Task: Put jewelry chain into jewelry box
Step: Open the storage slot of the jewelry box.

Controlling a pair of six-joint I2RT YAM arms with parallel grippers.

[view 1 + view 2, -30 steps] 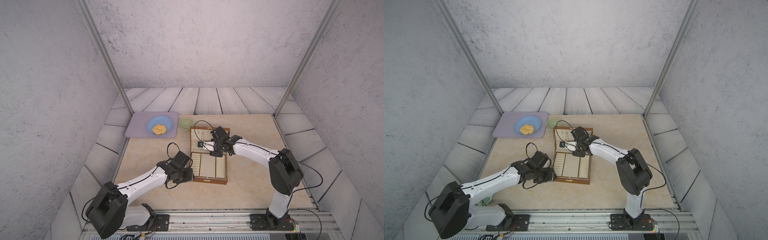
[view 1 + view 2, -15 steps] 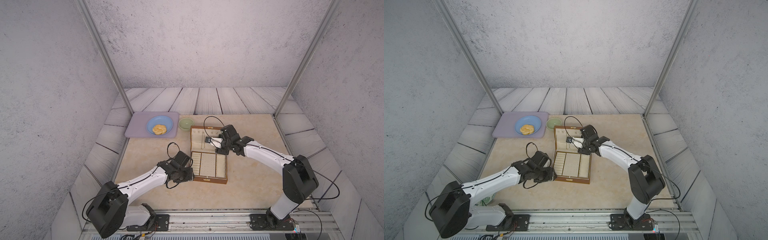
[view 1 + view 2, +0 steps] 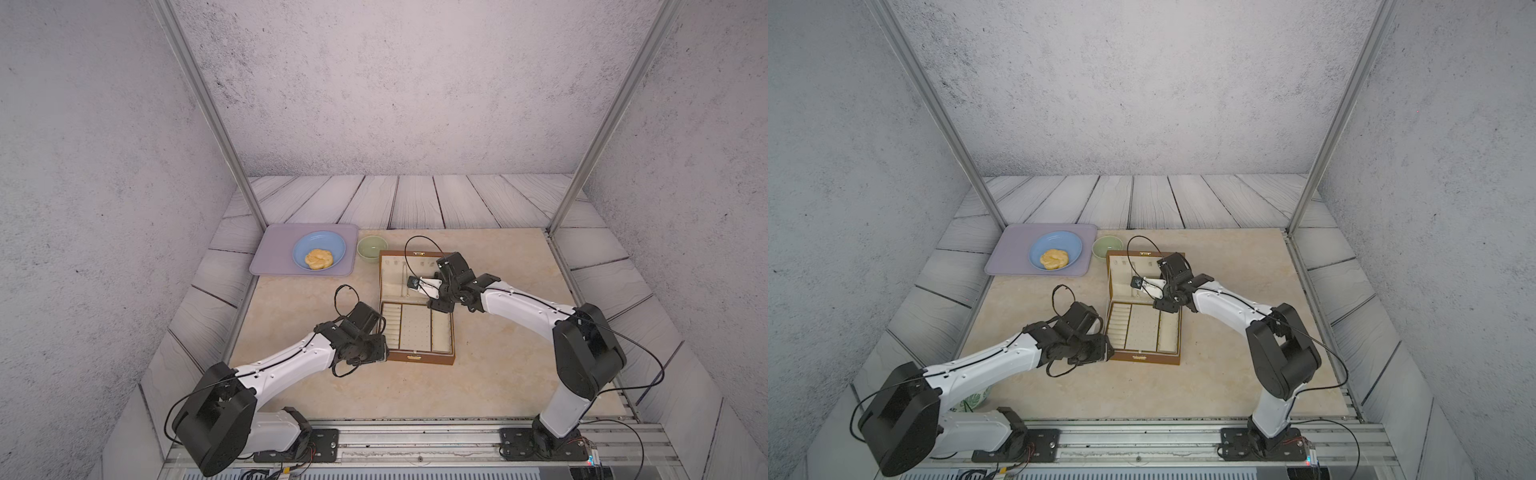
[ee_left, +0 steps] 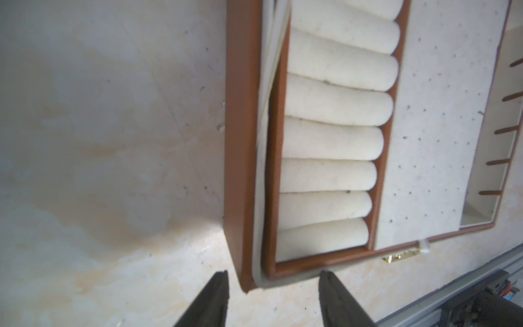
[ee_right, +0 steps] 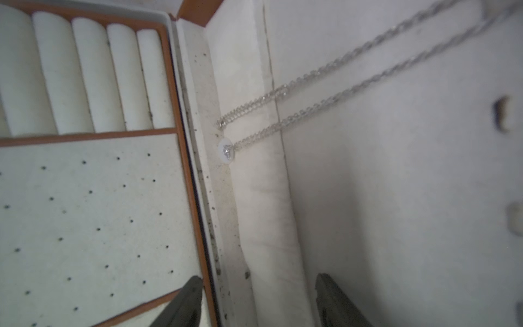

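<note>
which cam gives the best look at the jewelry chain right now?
Right wrist: the jewelry chain lies in two strands across the jewelry box lid lining, bead end visible. Both top views show the open box, chain showing only thinly on the lid lining. Left wrist shows only ring rolls, no chain.

A corner of the jewelry box (image 4: 243, 170) is caught between the two dark fingers (image 4: 215, 300) of the left tool (image 4: 273, 276), which are held apart, one on each side; contact cannot be made out. Cream ring rolls (image 4: 334, 141) are stacked along the brown rim, a perforated panel (image 4: 433, 141) is set just beside them, and a gold clasp (image 4: 399, 257) is glimpsed on the outer wall. The marbled table (image 4: 99, 141) is spread beneath
</note>
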